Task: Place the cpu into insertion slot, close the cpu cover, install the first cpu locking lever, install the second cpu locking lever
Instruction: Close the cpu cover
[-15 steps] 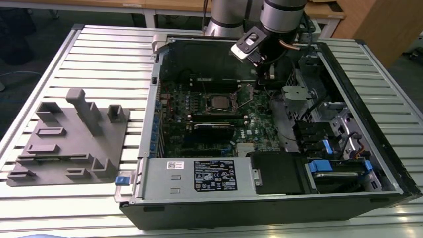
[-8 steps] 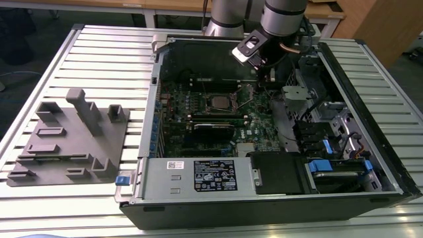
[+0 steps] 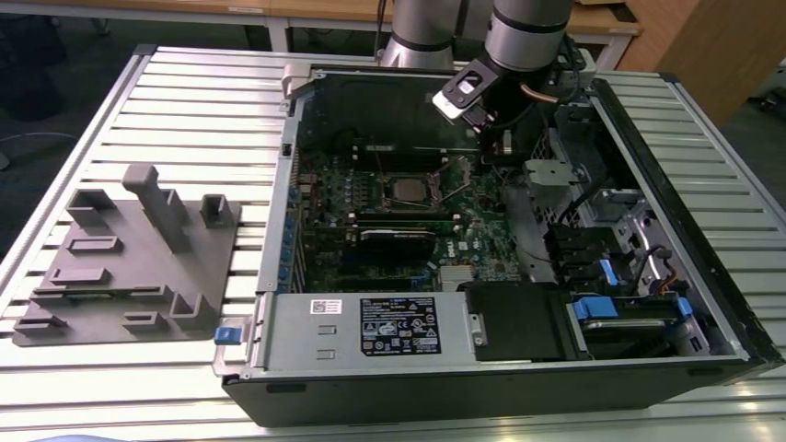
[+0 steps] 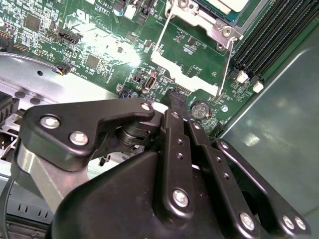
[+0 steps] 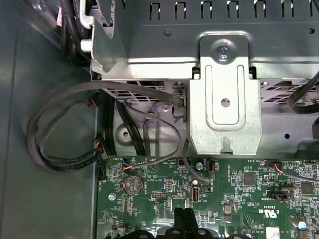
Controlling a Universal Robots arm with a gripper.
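Here, the processor chip, a small flat grey square, lies in its socket on the green circuit board inside an open computer case. In the exterior view it is near the claw but apart from it, off to the exterior view's left. In the second wrist view a pale corner of the chip shows beyond the claw's tip. A silvery metal frame rings it, and two thin wire levers run back toward the claw. Whether that frame is clamped down I cannot tell.

The chip looks light, thin and stiff, and probably fragile. Its smooth metal top would likely be slippery, and the contacts underneath should not be touched. Two opposite edges seem the safest place to hold it, keeping it level.

The claw is pressed together, with nothing seen between its tips. In both wrist views it hangs low over the board's edge, just beside a round coin battery. Beyond it, the first wrist view shows a metal bracket and looped black cables.

The case rests on a slatted tabletop. A grey plastic holder stands well away from the claw, to the exterior view's left.
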